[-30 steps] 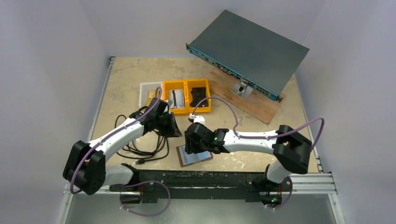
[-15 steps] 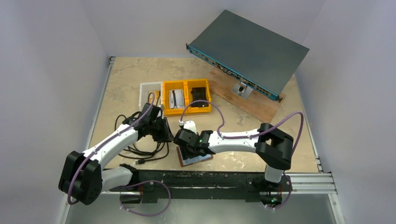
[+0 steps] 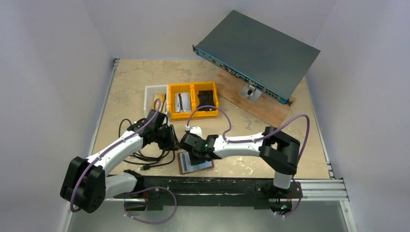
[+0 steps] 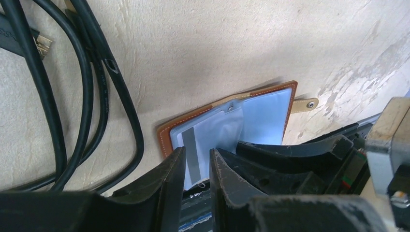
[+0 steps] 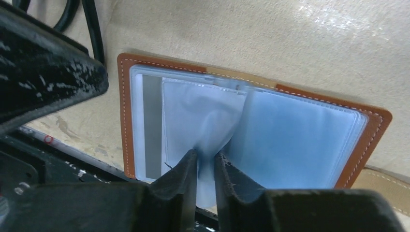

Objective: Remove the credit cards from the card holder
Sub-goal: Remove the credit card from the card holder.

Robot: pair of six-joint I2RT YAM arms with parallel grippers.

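The brown card holder lies open at the table's near edge, its clear blue pockets up. It also shows in the left wrist view and the right wrist view. A white card with a grey stripe sits in its left pocket and also shows in the left wrist view. My right gripper is shut on a clear pocket sleeve, which bunches between the jaws. My left gripper hovers over the holder's left side, jaws a narrow gap apart and empty. In the top view the two grippers, left and right, are close together.
Black cables lie left of the holder. Behind are a white bin with a tan card and two yellow bins, one with a white card, one with a black object. A network switch leans on a wooden board.
My left gripper has come a little toward the holder. My right gripper moved down onto the pockets, and the holder shifted a little left.
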